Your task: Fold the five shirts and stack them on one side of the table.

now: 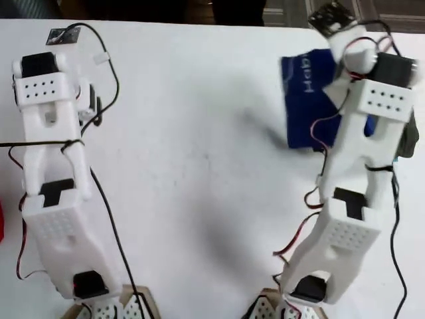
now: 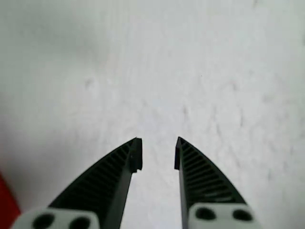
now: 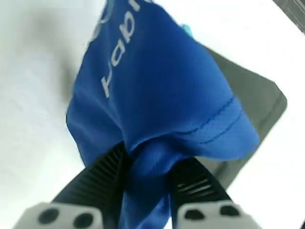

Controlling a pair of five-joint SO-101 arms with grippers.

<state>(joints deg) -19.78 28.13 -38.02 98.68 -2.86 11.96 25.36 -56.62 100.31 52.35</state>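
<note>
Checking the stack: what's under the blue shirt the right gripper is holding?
A flat dark grey piece, probably a folded shirt, lies beneath the blue shirt pinched in the right gripper. A light blue sliver peeks out beside it. Anything else below is covered.

White table [image 1: 199,153]; a small dark card [image 1: 63,35] lies near its far edge
</note>
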